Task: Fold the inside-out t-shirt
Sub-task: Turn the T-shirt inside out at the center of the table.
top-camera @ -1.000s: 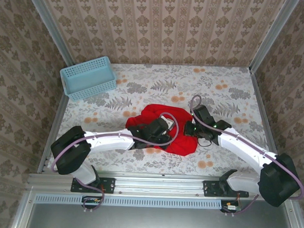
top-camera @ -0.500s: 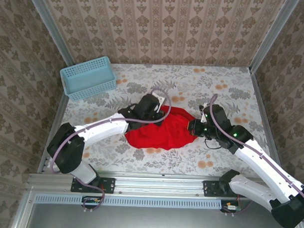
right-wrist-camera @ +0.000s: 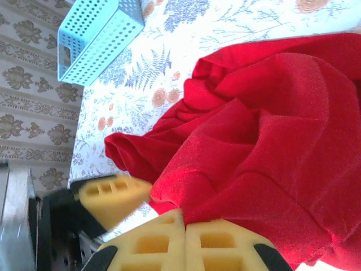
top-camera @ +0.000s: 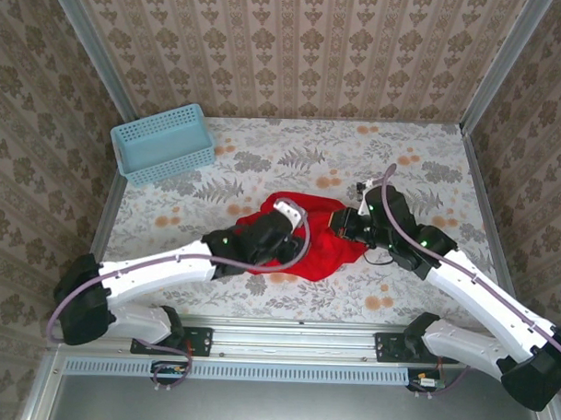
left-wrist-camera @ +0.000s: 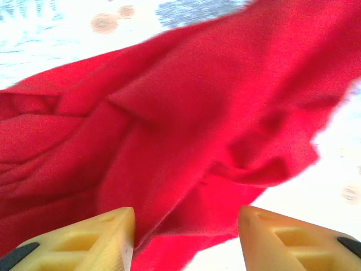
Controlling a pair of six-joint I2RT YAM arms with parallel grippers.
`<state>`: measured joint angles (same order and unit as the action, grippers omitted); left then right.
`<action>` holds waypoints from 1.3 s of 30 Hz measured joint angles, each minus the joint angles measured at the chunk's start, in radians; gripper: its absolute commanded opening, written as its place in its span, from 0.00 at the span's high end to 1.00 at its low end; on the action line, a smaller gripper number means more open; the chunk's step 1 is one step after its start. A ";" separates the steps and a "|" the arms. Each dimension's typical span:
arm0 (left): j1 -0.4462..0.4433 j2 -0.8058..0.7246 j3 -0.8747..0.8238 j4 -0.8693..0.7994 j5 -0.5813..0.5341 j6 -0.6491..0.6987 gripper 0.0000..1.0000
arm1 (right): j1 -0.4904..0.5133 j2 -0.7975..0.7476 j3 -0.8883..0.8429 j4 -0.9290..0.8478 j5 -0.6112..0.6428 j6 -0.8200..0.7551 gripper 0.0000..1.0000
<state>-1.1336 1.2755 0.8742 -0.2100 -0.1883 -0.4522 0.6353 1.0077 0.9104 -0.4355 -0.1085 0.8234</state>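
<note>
The inside-out t-shirt (top-camera: 318, 251) lies crumpled in a red heap mid-table. My left gripper (top-camera: 292, 236) hovers over the shirt's left part. In the left wrist view its yellow fingers (left-wrist-camera: 107, 237) stand apart, so this gripper (left-wrist-camera: 186, 240) is open, with folds of the t-shirt (left-wrist-camera: 197, 113) lying past them and nothing pinched. My right gripper (top-camera: 343, 223) is at the shirt's right edge. In the right wrist view this gripper (right-wrist-camera: 185, 234) is shut, with a fold of the t-shirt (right-wrist-camera: 271, 130) pinched at its tips. No neck tag shows.
A light blue plastic basket (top-camera: 163, 143) stands at the far left corner of the floral tablecloth, also seen as the basket (right-wrist-camera: 96, 34) in the right wrist view. Patterned walls enclose the table on three sides. One left-gripper finger (right-wrist-camera: 113, 195) sits close beside my right fingers.
My left gripper has opened and let go of the shirt, coming back from the far side toward the near edge. The right gripper shifted slightly left and away, still pinching cloth.
</note>
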 measured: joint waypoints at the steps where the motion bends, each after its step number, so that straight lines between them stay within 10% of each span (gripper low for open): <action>1: -0.015 -0.007 -0.018 0.031 0.003 -0.016 0.49 | 0.016 0.007 0.004 0.006 0.003 0.000 1.00; 15: 0.005 0.035 -0.115 0.315 0.006 -0.158 0.63 | 0.105 0.039 0.023 0.036 0.041 0.019 1.00; 24: 0.037 0.133 -0.080 0.333 0.050 -0.160 0.99 | 0.115 0.039 0.028 0.003 0.100 0.018 1.00; 39: 0.019 -0.008 -0.165 0.337 0.216 -0.029 1.00 | -0.110 0.108 0.097 -0.226 0.161 -0.093 1.00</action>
<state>-1.1141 1.2671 0.7090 0.1272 0.0273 -0.4812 0.5255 1.1156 1.0073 -0.6617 0.0525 0.7303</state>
